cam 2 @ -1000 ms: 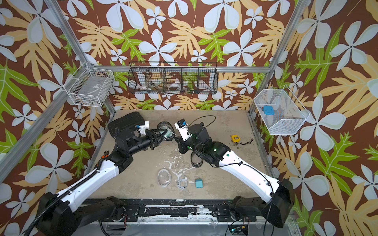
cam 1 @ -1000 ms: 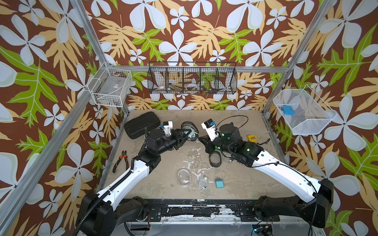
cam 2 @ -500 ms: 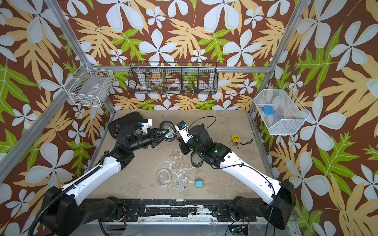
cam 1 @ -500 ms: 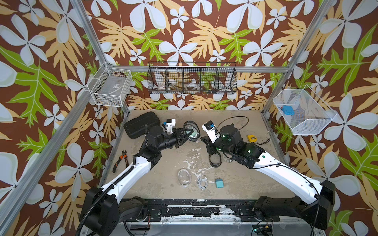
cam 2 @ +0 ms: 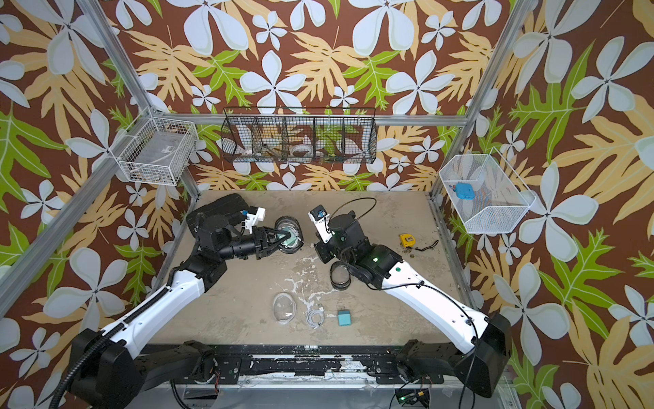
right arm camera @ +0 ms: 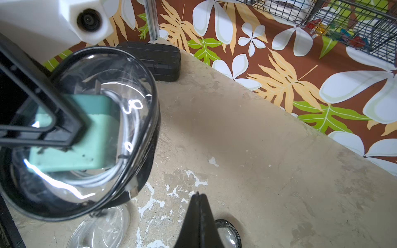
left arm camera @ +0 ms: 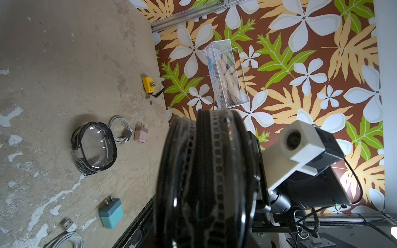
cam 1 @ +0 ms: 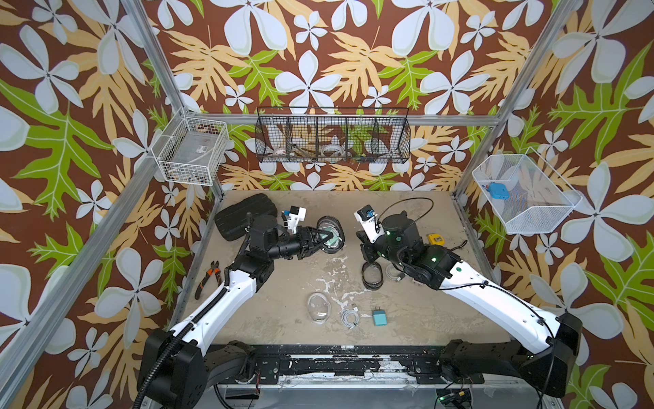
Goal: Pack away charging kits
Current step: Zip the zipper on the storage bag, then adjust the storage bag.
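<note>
The near black-rimmed pouch (left arm camera: 204, 182) looks blurred; 1 white cable (left arm camera: 62, 240) is cut off.

Take the clear pouch (cam 1: 318, 307) as your reference. It's lying flat on the worktop, with the teal kit's cable (cam 1: 349, 316) coiled just beside it on its right. The teal plug (cam 1: 379, 317) comes next in that row, also flat.

Well behind the clear pouch, your left tool (cam 1: 323, 236) grips the black-rimmed pouch (cam 1: 336, 226). It's tipped up on edge, with the mint plug (right arm camera: 96, 146) and the mint kit's cable (right arm camera: 101, 178) inside.

Between those two and off to the right sits the other black-rimmed pouch (cam 1: 371, 278), flat with its clear window up. The pink kit's cable (left arm camera: 120, 128) is looped right beside it, and the pink plug (left arm camera: 141, 134) is just past that.
</note>
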You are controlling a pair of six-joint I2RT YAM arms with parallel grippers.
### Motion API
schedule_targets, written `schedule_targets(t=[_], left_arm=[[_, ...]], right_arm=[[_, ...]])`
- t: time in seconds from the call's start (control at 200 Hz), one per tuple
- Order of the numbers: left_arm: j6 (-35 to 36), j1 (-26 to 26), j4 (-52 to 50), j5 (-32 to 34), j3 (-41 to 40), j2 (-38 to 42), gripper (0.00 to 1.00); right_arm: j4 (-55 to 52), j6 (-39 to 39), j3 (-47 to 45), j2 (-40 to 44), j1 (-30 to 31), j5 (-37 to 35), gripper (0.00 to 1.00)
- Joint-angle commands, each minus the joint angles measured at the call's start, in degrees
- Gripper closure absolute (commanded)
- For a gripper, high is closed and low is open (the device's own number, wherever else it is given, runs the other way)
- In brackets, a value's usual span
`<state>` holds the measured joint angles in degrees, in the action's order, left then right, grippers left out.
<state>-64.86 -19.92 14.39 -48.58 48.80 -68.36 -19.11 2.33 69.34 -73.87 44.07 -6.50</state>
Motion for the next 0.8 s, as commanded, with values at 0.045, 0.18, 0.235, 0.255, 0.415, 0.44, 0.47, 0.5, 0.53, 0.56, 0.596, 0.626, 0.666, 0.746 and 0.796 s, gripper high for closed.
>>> schedule_targets(t=[0.045, 0.18, 0.235, 0.255, 0.415, 0.44, 0.47, 0.5, 0.53, 0.56, 0.596, 0.626, 0.666, 0.746, 0.796], left_arm=[[1.62, 0.58, 5.23, -5.04, -1.27, 0.24, 1.00], [4.71, 0.50, 9.39, -10.64, -2.39, 0.14, 1.00], [5.04, 0.50, 11.45, -12.57, -3.14, 0.62, 1.00], [5.49, 0.50, 11.77, -13.30, -3.22, 0.80, 1.00], [8.61, 0.16, 11.87, -14.87, -3.14, 1.82, 0.97], [8.99, -0.06, 11.82, -14.97, -3.03, 1.91, 0.96], [9.43, -0.40, 11.77, -15.01, -2.86, 1.83, 0.96], [9.97, -0.69, 11.58, -14.76, -2.55, 1.82, 0.95], [10.42, -1.11, 11.42, -14.39, -2.39, 1.74, 0.94], [10.69, -1.46, 11.37, -14.18, -2.24, 1.53, 0.94], [10.74, -2.14, 11.82, -14.34, -1.96, 1.16, 0.93], [10.60, -2.75, 12.45, -14.64, -1.74, 0.83, 0.93], [10.46, -3.37, 12.84, -14.79, -1.47, 0.39, 0.92], [9.49, -3.90, 14.71, -15.07, -1.67, 0.07, 0.92], [8.06, -3.90, 16.90, -15.27, -2.33, 0.24, 0.92]], right_arm=[[-0.66, 1.65, 0.07, 1.09, -1.38, 2.91, 1.00], [5.68, 10.15, -2.14, 4.74, -13.70, 35.65, 1.00], [9.93, 15.11, -3.49, 5.23, -18.35, 47.67, 0.90], [11.11, 16.81, -3.80, 5.17, -19.48, 50.84, 0.86], [14.53, 21.95, -3.70, 2.91, -20.03, 65.19, 0.53], [14.87, 22.41, -3.94, 2.92, -19.72, 65.74, 0.50], [14.89, 22.20, -4.16, 3.02, -18.90, 65.91, 0.48], [14.42, 21.52, -4.21, 3.11, -18.00, 65.74, 0.48], [13.26, 20.52, -4.02, 3.06, -17.07, 65.15, 0.50], [12.52, 20.01, -4.02, 2.89, -16.37, 64.57, 0.54], [12.58, 20.18, -4.44, 2.68, -15.90, 64.43, 0.58], [13.32, 20.87, -5.12, 2.59, -15.85, 64.60, 0.61], [14.15, 21.47, -6.04, 2.56, -15.86, 64.35, 0.66], [13.49, 20.96, -6.89, 2.40, -16.08, 63.01, 0.67], [13.10, 20.77, -7.31, 2.28, -16.66, 62.95, 0.68]])
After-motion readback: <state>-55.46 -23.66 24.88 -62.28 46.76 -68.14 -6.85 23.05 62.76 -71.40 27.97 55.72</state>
